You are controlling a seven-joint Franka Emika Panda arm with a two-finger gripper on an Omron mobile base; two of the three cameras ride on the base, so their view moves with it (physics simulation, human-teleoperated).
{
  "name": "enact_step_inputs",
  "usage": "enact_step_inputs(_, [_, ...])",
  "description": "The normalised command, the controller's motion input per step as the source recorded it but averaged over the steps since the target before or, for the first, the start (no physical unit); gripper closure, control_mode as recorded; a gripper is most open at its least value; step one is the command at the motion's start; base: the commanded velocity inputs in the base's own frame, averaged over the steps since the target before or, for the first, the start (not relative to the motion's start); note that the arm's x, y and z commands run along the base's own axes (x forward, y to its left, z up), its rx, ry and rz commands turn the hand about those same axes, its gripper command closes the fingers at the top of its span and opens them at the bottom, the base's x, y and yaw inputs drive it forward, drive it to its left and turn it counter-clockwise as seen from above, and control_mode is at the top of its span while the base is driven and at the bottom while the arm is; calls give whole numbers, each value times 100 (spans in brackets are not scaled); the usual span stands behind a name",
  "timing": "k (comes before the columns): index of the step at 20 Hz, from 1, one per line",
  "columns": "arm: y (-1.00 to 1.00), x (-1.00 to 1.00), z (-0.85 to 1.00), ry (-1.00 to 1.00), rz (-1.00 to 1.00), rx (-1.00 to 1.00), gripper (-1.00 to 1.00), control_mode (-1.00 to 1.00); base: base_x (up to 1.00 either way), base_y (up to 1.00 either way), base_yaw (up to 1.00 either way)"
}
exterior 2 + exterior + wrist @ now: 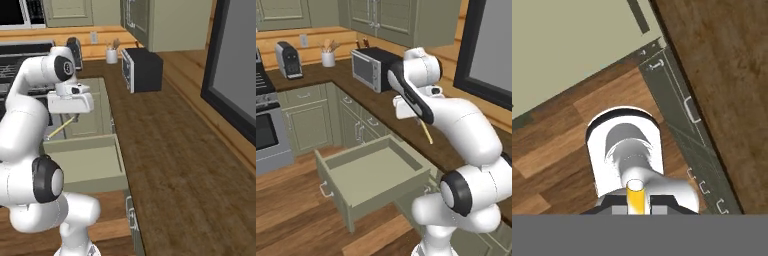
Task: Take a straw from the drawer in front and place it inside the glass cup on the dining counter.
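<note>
1. Pincer is closed on the straw. In the hand view the straw's pale yellow end sits clamped between the two dark tips.
2. The straw hangs tilted below the hand, above the open drawer and clear of it, touching nothing else.
3. The drawer is pulled fully out and its inside looks bare, so count one straw, and it's the one you hold.
4. Step in hand, as I judge it: pick is done and you're at the start of the carry. Placing is not yet begun.
5. No glass cup or dining counter in front of you. What you see is the L-shaped wall counter with one microwave, one coffee machine and one white utensil holder. Don't mistake that holder for the cup.
6. Next move calls for turning or driving the base away from these cabinets to find the island, with the grip held firm.
7. Watch the long free end. I expect it could catch on the drawer front or the counter edge while you swing.
8. Other counts: one oven at left, one dark-framed window at right.
</note>
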Motion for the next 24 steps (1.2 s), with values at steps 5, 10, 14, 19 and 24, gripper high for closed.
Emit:
enact_step_inputs(5, [0, 0, 0, 0, 0, 0, 100, 100, -100, 7, 6])
enact_step_inputs(10, [0, 0, 0, 0, 0, 0, 100, 100, -95, 60, 15])
enact_step_inputs(14, [0, 0, 0, 0, 0, 0, 100, 100, -52, 97, 65])
enact_step_inputs(19, [0, 0, 0, 0, 0, 0, 100, 100, -22, 89, 77])
enact_step_inputs(24, [0, 0, 0, 0, 0, 0, 100, 100, -4, 74, 75])
